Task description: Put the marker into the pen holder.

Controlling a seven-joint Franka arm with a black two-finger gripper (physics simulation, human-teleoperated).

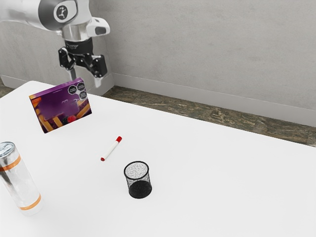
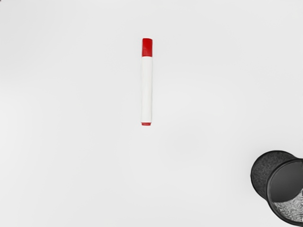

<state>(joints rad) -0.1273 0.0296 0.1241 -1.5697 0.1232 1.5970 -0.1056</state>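
Standing beside the arm [image 1: 49,12], one camera looks down at a slant across the table [image 1: 222,187] toward the wall [image 1: 197,49], set well back. The wrist camera faces steeply down, closer in. Both take in the marker [image 2: 147,90] and at least part of the pen holder [image 1: 140,189].

White worktop [image 1: 212,182]: purple box [image 1: 58,109] on edge by the far rim, silver-topped bottle [image 1: 23,185] with two orange bands standing nearer the camera, both on the exterior view's left; grey wall [image 1: 207,49] and brown mottled floor [image 1: 217,114] behind.
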